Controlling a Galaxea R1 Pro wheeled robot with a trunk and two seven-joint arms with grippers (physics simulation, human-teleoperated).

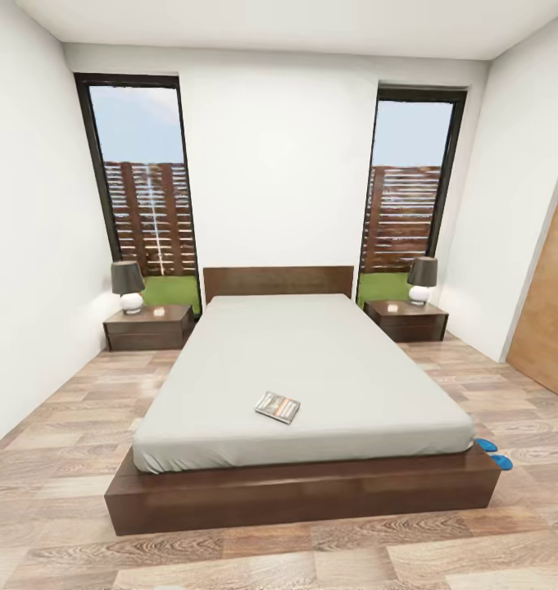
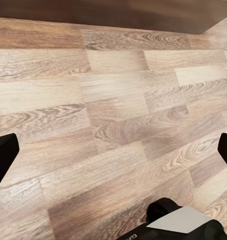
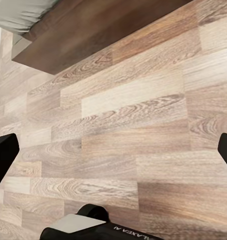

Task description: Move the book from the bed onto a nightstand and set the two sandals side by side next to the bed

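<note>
I roll toward the bed's (image 1: 311, 360) near end until the book (image 1: 278, 406) is within reach; both grippers (image 2: 113, 150) (image 3: 113, 150) hang wide and empty over floor.

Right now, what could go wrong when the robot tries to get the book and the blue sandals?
The book lies well in from the foot of the bed, so the robot may have to lean far over the frame. The two sandals are tucked at the bed's corner, partly hidden, so a gripper could bump the frame. Each nightstand already holds a lamp that the book might knock.
</note>
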